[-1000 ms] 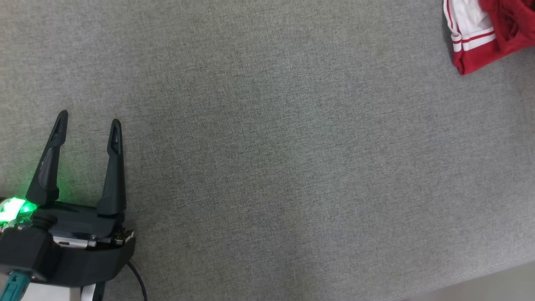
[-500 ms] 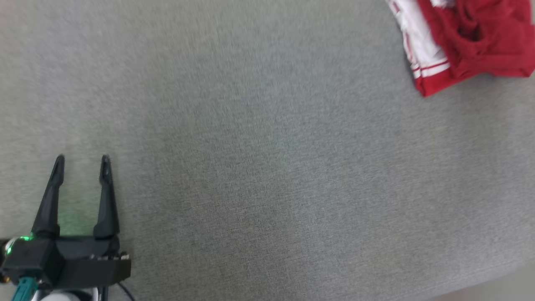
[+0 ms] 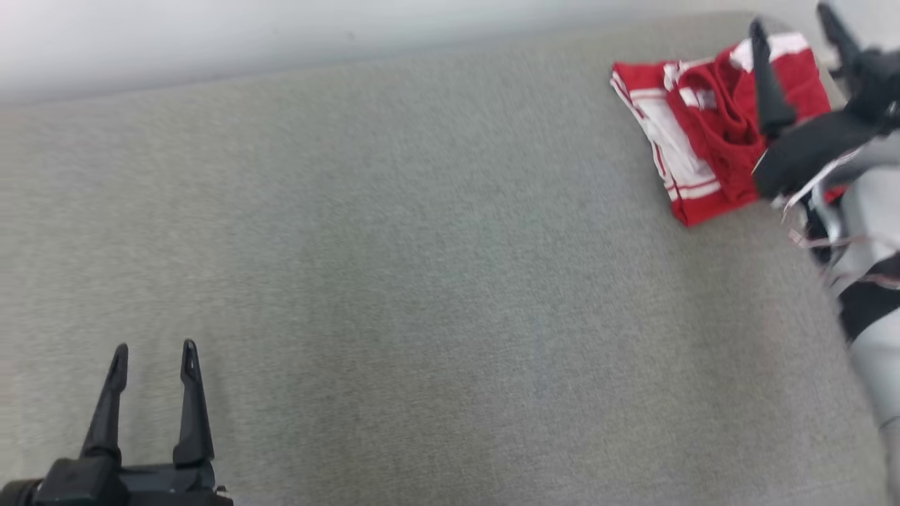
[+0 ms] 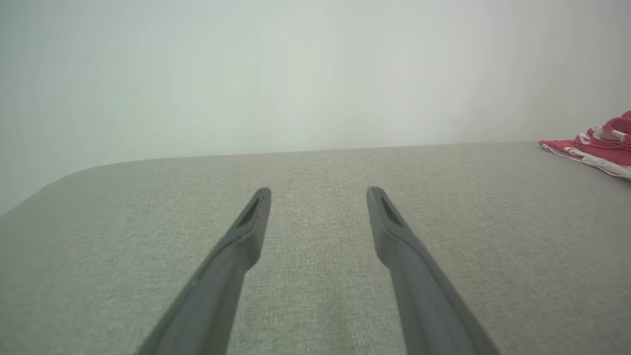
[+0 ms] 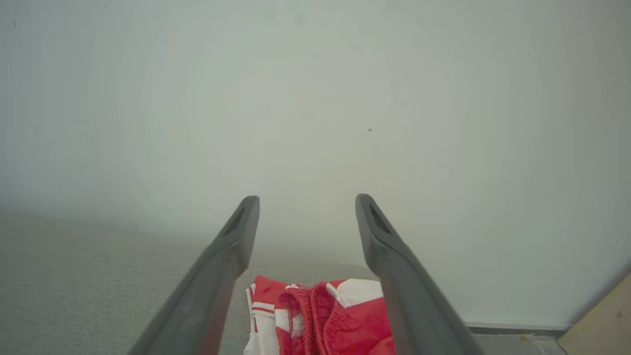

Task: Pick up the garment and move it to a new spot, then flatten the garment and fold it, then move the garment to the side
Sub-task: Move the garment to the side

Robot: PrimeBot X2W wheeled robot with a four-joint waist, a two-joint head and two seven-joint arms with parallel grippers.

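Observation:
The garment (image 3: 703,133) is a crumpled red piece with white stripes, lying at the far right corner of the grey fabric surface (image 3: 422,281). My right gripper (image 3: 791,31) hovers over it, open, with nothing between its fingers. In the right wrist view the garment (image 5: 320,315) lies below and between the spread fingers. My left gripper (image 3: 153,349) stands open at the near left, far from the cloth. The left wrist view shows the left gripper (image 4: 319,190) spread over bare fabric, the garment (image 4: 599,148) at the far right edge.
A pale wall (image 3: 281,35) runs along the far edge of the surface. The surface ends just right of the garment, where a strip of floor and a tan board (image 5: 601,325) show. My right forearm (image 3: 865,281) runs down the right side.
The head camera has tilted up, so the wall and far edge came into view. My right gripper has appeared over the garment. The left gripper stays open.

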